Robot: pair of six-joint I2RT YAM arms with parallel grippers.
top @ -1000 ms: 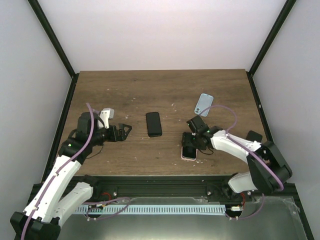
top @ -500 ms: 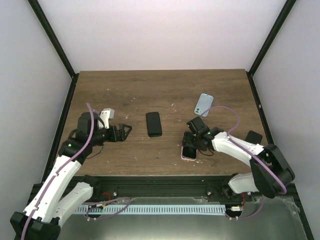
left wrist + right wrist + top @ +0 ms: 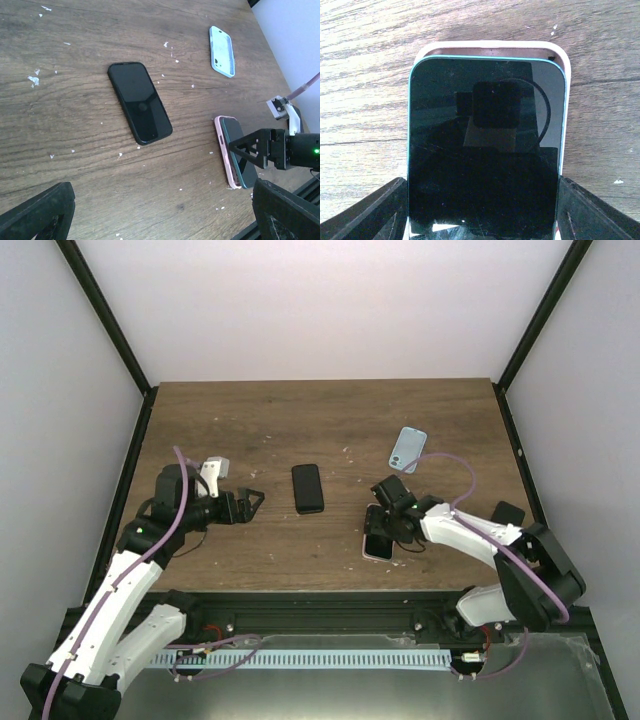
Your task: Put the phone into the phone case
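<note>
Located teal-rimmed black-glass phone (image 3: 485,150) lying face up on pale pink phone case (image 3: 490,47), at the right of the brown wooden surface (image 3: 330,420) near its front edge. Noted a strip of case interior showing beyond the phone's far end. Judged the phone not yet seated.

Found right claw (image 3: 482,207) straddling the phone's near end, with fingers (image 3: 375,210) against both long edges. Read this as grasping the phone across its width. Found left claw (image 3: 252,504) released wide, well apart to the left, holding nothing.

Also recorded a plain black slab phone (image 3: 308,488) mid-surface and a light blue phone case (image 3: 407,448) further back, neither touched by a claw.

Handling, as judgement only:
- Expected the phone to be stiff and fairly dense, with slick glass prone to scratching.
- Expected the case to be light, pliable and grippy, and liable to slide or lift along with the phone.
- Preferred a hold on the rim across the narrow width, never on the glass.
- Judged that seating needed downward pressure at the corners while the case was kept from shifting.
</note>
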